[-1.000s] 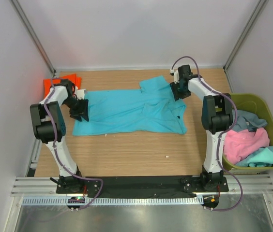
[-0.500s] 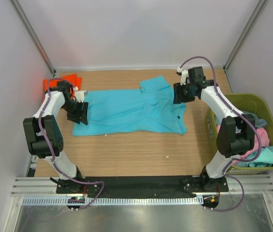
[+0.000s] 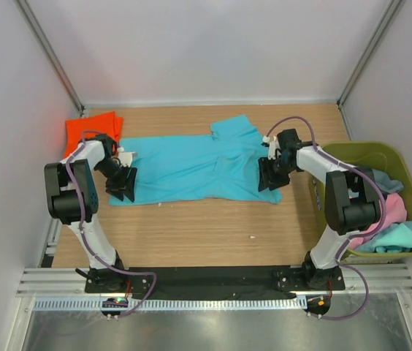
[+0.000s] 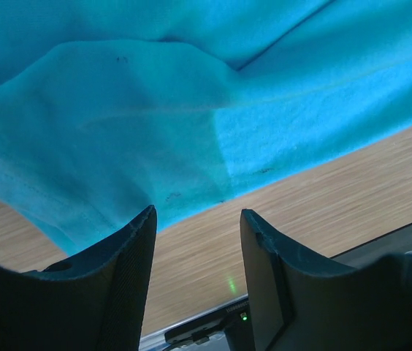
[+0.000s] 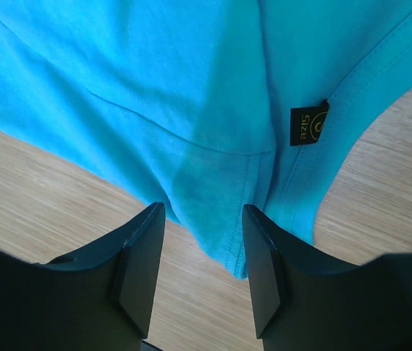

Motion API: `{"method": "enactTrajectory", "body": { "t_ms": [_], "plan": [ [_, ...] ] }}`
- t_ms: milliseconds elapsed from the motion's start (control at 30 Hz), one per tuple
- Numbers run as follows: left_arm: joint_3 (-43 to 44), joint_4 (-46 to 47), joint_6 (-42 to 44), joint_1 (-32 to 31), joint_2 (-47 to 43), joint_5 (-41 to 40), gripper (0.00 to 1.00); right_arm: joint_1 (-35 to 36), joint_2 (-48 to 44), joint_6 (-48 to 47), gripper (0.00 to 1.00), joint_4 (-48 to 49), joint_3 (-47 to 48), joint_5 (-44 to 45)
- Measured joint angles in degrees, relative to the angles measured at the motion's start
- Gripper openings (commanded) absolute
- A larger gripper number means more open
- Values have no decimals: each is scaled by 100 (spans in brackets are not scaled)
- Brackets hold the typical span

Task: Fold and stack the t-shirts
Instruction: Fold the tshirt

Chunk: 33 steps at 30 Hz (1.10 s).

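A turquoise-blue t-shirt lies spread across the middle of the table. My left gripper is open over its near-left corner; in the left wrist view the cloth fills the frame above my open fingers, with bare wood between them. My right gripper is open over the shirt's near-right corner; in the right wrist view the hem corner lies between the open fingers, with a black size label off to the right. An orange t-shirt lies folded at the back left.
An olive-green bin at the right edge holds pink, grey-blue and teal shirts. White walls enclose the table. The metal rail with the arm bases runs along the near edge.
Both grippers have moved toward the shirt's near edge. The right arm swung nearer from the far-right sleeve; the left came down the left hem. The shirt lies unchanged.
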Motion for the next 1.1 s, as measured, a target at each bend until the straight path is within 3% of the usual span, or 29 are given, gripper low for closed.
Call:
{"method": "enactTrajectory", "body": {
  "t_ms": [333, 967, 1100],
  "plan": [
    [22, 17, -11, 0, 236, -98, 50, 0, 208, -46, 52, 48, -219, 190],
    [90, -46, 46, -2, 306, -188, 50, 0, -293, -350, 48, -446, -463, 597],
    [131, -85, 52, -2, 337, -212, 50, 0, -299, -385, 36, -507, -463, 669]
  ]
}}
